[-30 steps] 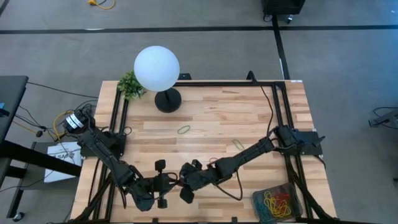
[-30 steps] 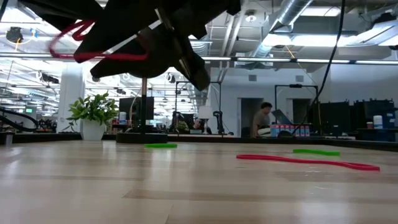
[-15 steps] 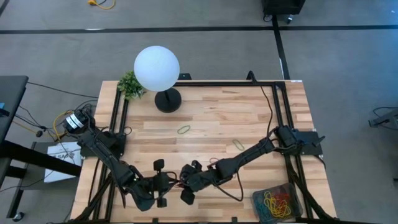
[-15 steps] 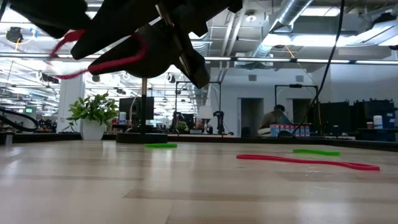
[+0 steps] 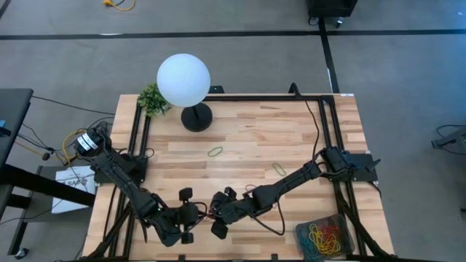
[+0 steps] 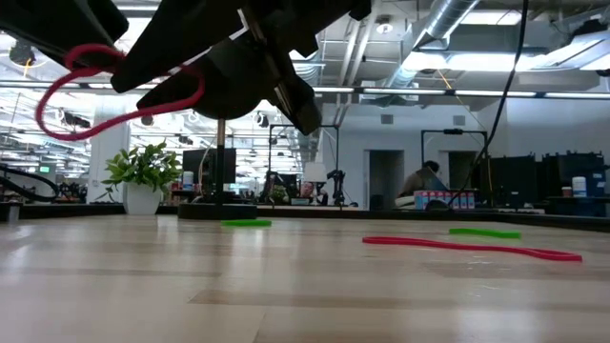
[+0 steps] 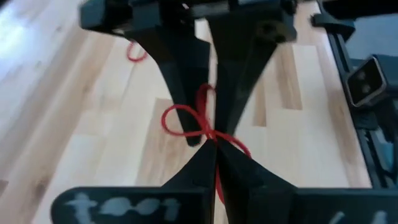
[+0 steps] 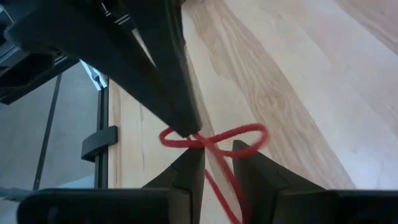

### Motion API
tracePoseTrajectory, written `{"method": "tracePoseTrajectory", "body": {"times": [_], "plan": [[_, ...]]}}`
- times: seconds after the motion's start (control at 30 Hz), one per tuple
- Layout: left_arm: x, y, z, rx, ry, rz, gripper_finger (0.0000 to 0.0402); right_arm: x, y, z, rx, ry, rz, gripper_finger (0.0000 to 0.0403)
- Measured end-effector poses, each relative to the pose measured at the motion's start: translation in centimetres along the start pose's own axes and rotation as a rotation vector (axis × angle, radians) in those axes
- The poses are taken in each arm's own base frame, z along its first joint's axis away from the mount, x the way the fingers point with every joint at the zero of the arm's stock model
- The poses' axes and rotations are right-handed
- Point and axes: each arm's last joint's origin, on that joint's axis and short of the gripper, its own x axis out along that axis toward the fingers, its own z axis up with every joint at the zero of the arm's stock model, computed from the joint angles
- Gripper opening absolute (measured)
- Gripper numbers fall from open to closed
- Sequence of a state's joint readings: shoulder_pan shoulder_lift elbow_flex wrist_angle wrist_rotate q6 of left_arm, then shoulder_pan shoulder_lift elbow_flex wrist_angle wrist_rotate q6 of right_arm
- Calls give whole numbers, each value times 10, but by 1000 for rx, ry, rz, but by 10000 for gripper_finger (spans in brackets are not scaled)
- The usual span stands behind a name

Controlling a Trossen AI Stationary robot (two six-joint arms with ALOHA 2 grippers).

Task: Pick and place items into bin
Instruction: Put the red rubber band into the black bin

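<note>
A red rubber band [image 7: 181, 119], twisted into a figure-eight, hangs above the table's near middle. My left gripper [image 7: 214, 142] is shut on it. My right gripper [image 8: 217, 152] faces the left one tip to tip, open, with a strand of the band [image 8: 222, 182] running between its fingers. In the high view the two grippers meet at the red band [image 5: 211, 213]. The bin [image 5: 348, 227], a dark mesh tray with yellow and red bands in it, stands at the near right corner. Two green bands [image 5: 215, 152] [image 5: 279, 169] lie flat on the table. My left gripper pinches the band at its twisted crossing [image 8: 200, 140] between its two fingertips, slanting down from the table's left. The band is clear of the table and one loop [image 6: 52, 110] hangs slack below the fingers. My right gripper has a strand between its open fingers and a loop [image 8: 249, 134] by one fingertip; I cannot tell whether it touches.
A white globe lamp [image 5: 183, 78] on a black base and a small plant [image 5: 153, 98] stand at the far left. Another red band [image 7: 135, 53] lies on the wood beyond the grippers. Black frame rails [image 5: 138, 138] run along both side edges.
My left gripper has turned a little and shifted slightly down and sideways. The band's strand, which ran nearly straight between the two grippers, has gone slack, and its free loop has dropped and now hangs as a wider loop below the left gripper. My right arm has kept still.
</note>
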State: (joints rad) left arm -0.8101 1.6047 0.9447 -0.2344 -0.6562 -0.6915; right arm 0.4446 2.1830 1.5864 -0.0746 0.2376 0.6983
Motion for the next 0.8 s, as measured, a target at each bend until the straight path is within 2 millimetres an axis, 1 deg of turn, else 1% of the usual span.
{"method": "tracePoseTrajectory", "body": {"times": [0.13, 0.6, 0.7, 0.8], "plan": [[0, -1, -1, -4, 27, -32, 0, 0, 0, 0, 0, 0, 0, 76], [1, 0, 0, -7, 18, -18, 0, 0, 0, 0, 0, 0, 0, 75], [1, 1, 0, -7, 3, 1, 0, 0, 0, 0, 1, -1, 0, 69], [1, 1, 1, -7, 2, 2, 0, 0, 0, 0, 1, 0, 0, 53]]}}
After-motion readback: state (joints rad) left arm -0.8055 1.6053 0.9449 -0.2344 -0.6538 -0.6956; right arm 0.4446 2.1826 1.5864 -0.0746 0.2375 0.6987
